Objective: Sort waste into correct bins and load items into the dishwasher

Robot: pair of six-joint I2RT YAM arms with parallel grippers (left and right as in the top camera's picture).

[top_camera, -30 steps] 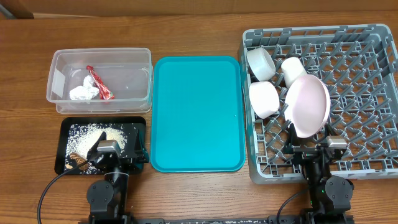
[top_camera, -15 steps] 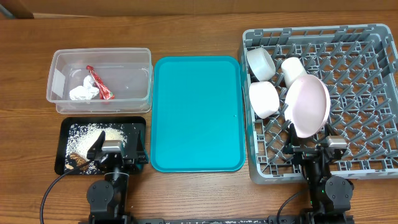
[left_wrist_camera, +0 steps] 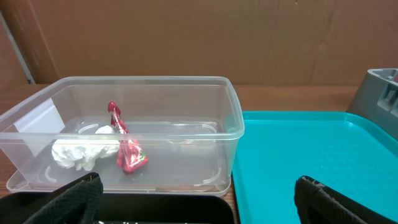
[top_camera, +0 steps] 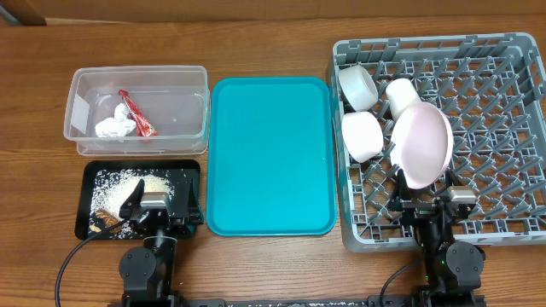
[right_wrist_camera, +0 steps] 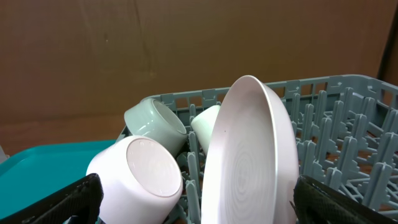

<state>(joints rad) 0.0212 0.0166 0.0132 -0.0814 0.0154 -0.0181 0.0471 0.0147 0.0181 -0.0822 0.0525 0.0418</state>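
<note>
The red wrapper [top_camera: 136, 114] and white tissue [top_camera: 114, 128] lie in the clear tub [top_camera: 85, 141]; both show in the left wrist view, the wrapper [left_wrist_camera: 126, 152] beside the tissue [left_wrist_camera: 78, 152]. Rice grains with brown crumbs [top_camera: 128, 188] lie in the black tray [top_camera: 192, 170]. The pink-white plate [top_camera: 422, 145] stands on edge in the grey rack [top_camera: 503, 128] with a bowl [top_camera: 363, 135] and two cups [top_camera: 357, 86]. My left gripper [top_camera: 158, 211] is open and empty at the black tray's near edge. My right gripper [top_camera: 429, 206] is open and empty, just in front of the plate [right_wrist_camera: 249, 155].
A flat teal tray [top_camera: 269, 153] lies between the bins and the rack, and shows at the right of the left wrist view [left_wrist_camera: 298, 149]. The table is brown wood [top_camera: 273, 43]. A brown cardboard wall stands behind.
</note>
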